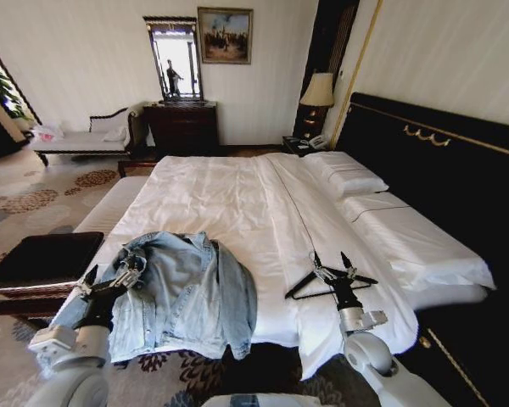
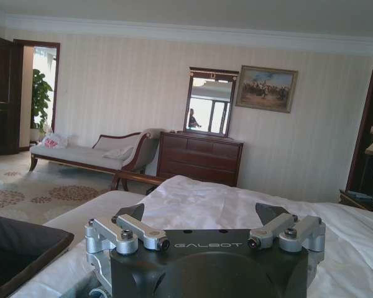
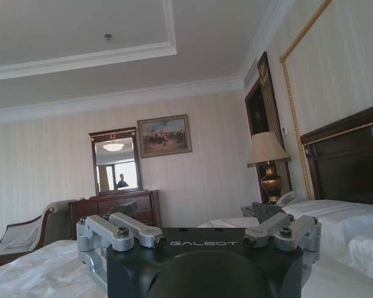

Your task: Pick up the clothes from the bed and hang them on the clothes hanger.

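On the bed, left gripper over denim jacket, right gripper over hanger; both jaws open, empty. Approach step; next needs closing on both.

Left gripper and right gripper apparently both spread open.

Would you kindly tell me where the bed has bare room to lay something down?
The white quilt lies bare between the denim jacket and the pillows, up to the far end. It is crowded at the near edge, where the left gripper meets the jacket and the right gripper the black hanger.
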`<state>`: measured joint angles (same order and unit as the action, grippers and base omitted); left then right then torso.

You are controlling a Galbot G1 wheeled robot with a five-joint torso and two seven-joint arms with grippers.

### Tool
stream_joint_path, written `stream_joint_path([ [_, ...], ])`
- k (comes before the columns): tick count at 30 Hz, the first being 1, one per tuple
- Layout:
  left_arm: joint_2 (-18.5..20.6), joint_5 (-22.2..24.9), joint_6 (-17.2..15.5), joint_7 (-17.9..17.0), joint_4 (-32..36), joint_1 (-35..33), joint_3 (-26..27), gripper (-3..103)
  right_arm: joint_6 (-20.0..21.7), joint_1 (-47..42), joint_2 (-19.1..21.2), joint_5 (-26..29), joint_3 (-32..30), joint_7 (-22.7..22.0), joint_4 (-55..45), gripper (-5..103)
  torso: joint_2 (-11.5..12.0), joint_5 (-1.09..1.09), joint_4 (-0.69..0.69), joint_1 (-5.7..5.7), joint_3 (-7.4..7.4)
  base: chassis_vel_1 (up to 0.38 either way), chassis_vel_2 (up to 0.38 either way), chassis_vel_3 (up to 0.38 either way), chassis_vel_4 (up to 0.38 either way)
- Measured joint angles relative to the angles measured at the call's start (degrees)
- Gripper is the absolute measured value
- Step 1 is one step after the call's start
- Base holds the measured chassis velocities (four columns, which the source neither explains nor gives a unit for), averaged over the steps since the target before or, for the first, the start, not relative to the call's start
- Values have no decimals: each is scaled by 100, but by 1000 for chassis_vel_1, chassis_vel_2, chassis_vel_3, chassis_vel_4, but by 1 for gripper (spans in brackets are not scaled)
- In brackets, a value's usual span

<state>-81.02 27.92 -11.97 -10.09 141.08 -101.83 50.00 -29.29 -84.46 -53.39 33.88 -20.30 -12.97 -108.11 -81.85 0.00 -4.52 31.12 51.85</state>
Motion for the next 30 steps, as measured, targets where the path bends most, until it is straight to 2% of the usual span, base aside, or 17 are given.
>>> stream_joint_path([
  [13, -19, -72, 21, 10, -33, 16, -76, 100, -6, -17, -17, -39, -41, -13, 46, 100, 0, 2, 0, 2, 1, -141, -133, 155, 128],
  [20, -25, -114, 31, 17, -47, 19, -117, 100, 29, -45, -60, -292, -76, -147, 61, 100, 1, 3, 0, 6, 1, -99, -47, 78, 22],
  [23, -22, -118, 32, 17, -48, 22, -117, 100, 222, -23, 11, -599, -69, -330, 103, 100, 1, -5, 0, 4, 0, 0, 0, 0, 0],
  [24, -21, -121, 32, 17, -48, 23, -117, 100, 449, 4, 99, -744, -34, -458, 138, 100, 0, -2, 1, 2, 0, 0, 0, 0, 0],
  [25, -21, -121, 32, 17, -48, 23, -117, 100, 449, 4, 99, -744, -34, -458, 138, 100, 0, -2, 1, 2, 0, 0, 0, 0, 0],
  [28, -30, -140, 35, 16, -47, 24, -110, 100, 1166, 184, 474, -1041, 178, -770, 222, 100, 0, -2, 1, 1, 0, 47, 22, -22, 2],
  [30, -36, -144, 35, 16, -45, 24, -105, 100, 1314, 267, 604, -1060, 277, -799, 244, 100, 0, -1, -1, 0, 0, 0, 0, 0, 0],
])
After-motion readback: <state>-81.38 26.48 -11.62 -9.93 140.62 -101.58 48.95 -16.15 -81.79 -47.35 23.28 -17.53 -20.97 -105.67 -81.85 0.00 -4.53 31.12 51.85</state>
